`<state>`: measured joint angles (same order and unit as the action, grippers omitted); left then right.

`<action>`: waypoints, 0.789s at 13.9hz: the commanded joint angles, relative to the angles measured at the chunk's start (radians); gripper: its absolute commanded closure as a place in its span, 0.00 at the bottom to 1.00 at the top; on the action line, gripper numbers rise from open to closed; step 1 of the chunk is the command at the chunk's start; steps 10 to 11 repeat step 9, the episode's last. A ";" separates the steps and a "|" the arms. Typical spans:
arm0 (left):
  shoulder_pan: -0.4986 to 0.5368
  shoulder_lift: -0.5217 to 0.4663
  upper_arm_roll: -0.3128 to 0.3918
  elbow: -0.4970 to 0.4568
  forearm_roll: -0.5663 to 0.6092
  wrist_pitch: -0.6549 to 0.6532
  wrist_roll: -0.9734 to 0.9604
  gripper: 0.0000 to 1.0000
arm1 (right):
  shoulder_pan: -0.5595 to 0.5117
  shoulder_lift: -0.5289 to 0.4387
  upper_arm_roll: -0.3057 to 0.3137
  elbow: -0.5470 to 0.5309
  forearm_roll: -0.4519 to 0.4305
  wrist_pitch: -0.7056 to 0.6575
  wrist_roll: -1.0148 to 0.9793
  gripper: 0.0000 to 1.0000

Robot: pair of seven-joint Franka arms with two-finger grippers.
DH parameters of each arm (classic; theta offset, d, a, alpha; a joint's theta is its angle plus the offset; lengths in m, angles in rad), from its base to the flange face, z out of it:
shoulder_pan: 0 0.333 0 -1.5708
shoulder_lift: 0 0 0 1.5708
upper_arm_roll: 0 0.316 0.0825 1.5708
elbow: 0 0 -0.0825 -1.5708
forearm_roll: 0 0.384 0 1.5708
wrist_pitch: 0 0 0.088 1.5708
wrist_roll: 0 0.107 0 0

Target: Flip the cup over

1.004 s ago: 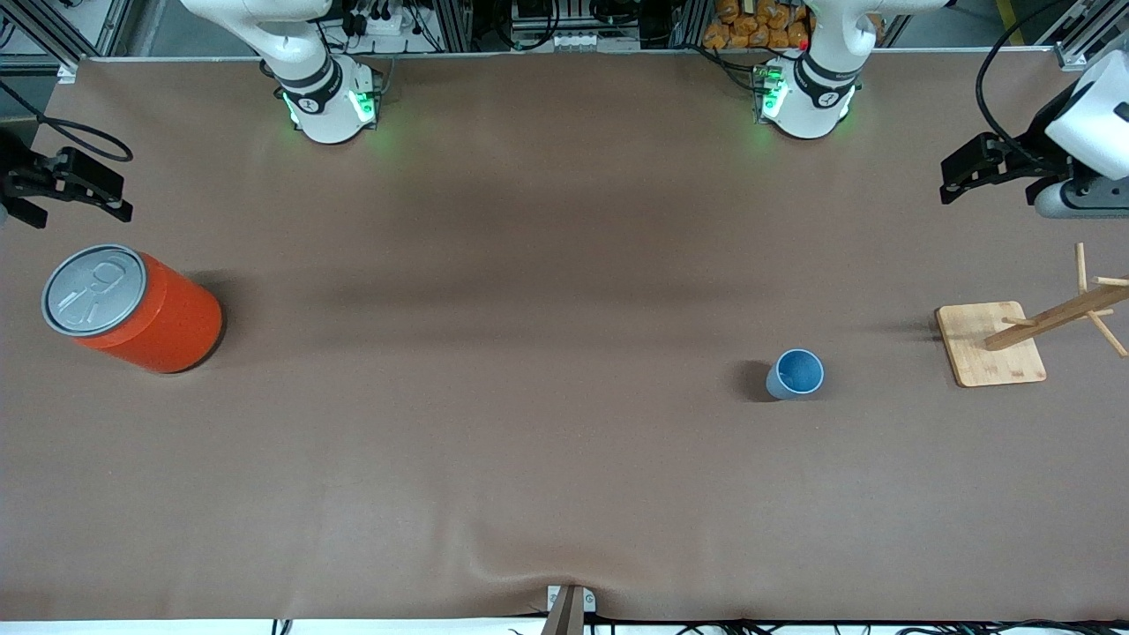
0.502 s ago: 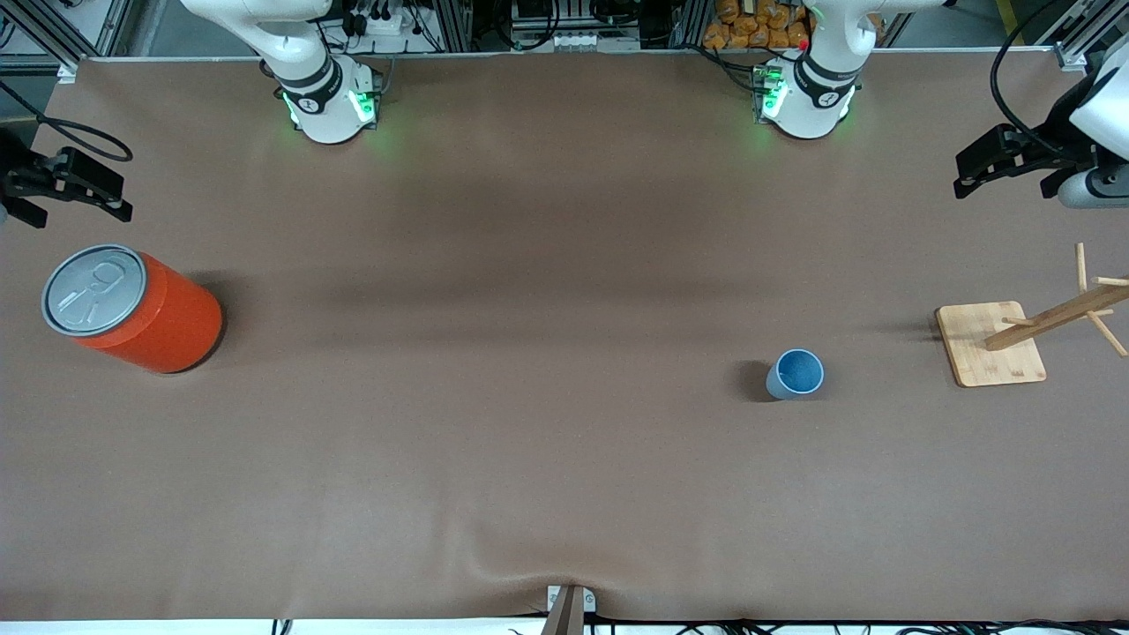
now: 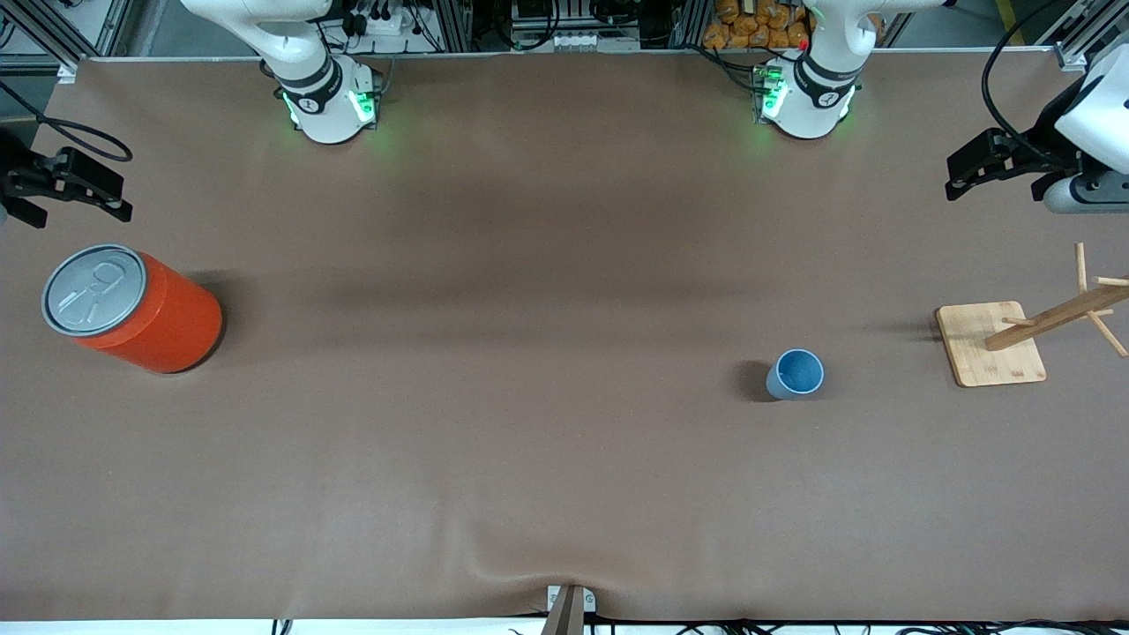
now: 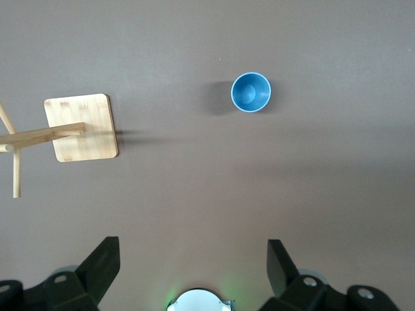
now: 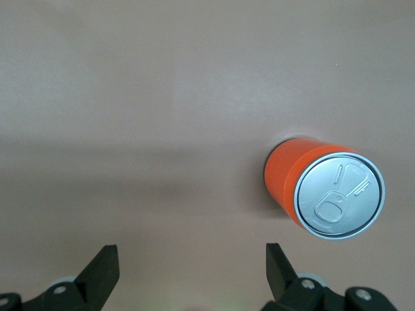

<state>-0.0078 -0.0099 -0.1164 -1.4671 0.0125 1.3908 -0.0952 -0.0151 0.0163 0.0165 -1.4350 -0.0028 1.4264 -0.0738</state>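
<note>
No brand name or readable writing shows on anything here; the orange can carries only a plain grey pull-tab lid, and the cup is bare light-blue plastic with a darker blue inside.

The left gripper hangs over the bare table at the left arm's end, its jaws spread wide and holding nothing. In the left wrist view both fingers stand far apart, with table and a white robot arm base between them.

The right gripper hovers at the right arm's end, high above the table, well away from the can, jaws also wide open and empty.

The cup stands upright, mouth up, alone on the table, toward the left arm's end. A wooden rack with pegs sits near it, closer to that end, and the two do not touch
</note>
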 commanded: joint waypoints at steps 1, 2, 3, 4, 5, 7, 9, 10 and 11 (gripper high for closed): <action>0.012 -0.007 -0.011 -0.001 -0.012 0.002 0.009 0.00 | -0.003 -0.003 -0.001 -0.001 0.004 -0.004 -0.004 0.00; 0.012 -0.005 -0.011 -0.002 -0.012 0.001 0.009 0.00 | -0.002 -0.003 -0.001 -0.001 0.004 -0.004 -0.004 0.00; 0.012 -0.005 -0.011 -0.002 -0.012 -0.001 0.009 0.00 | -0.002 -0.003 -0.001 -0.001 0.004 -0.007 -0.006 0.00; 0.012 -0.005 -0.011 -0.002 -0.012 -0.003 0.011 0.00 | -0.003 -0.003 -0.001 -0.001 0.004 -0.007 -0.004 0.00; 0.012 -0.005 -0.011 -0.001 -0.012 -0.003 0.012 0.00 | -0.003 -0.003 -0.001 -0.001 0.004 -0.007 -0.004 0.00; 0.012 -0.005 -0.012 -0.002 -0.012 -0.006 0.020 0.00 | -0.003 -0.003 -0.001 -0.001 0.004 -0.009 -0.004 0.00; 0.012 -0.005 -0.012 -0.002 -0.012 -0.006 0.022 0.00 | -0.003 -0.003 -0.003 -0.001 0.004 -0.009 -0.004 0.00; 0.012 -0.005 -0.012 -0.002 -0.012 -0.006 0.022 0.00 | -0.003 -0.003 -0.003 -0.001 0.004 -0.009 -0.004 0.00; 0.012 -0.005 -0.012 -0.002 -0.012 -0.006 0.022 0.00 | -0.003 -0.003 -0.003 -0.001 0.004 -0.009 -0.004 0.00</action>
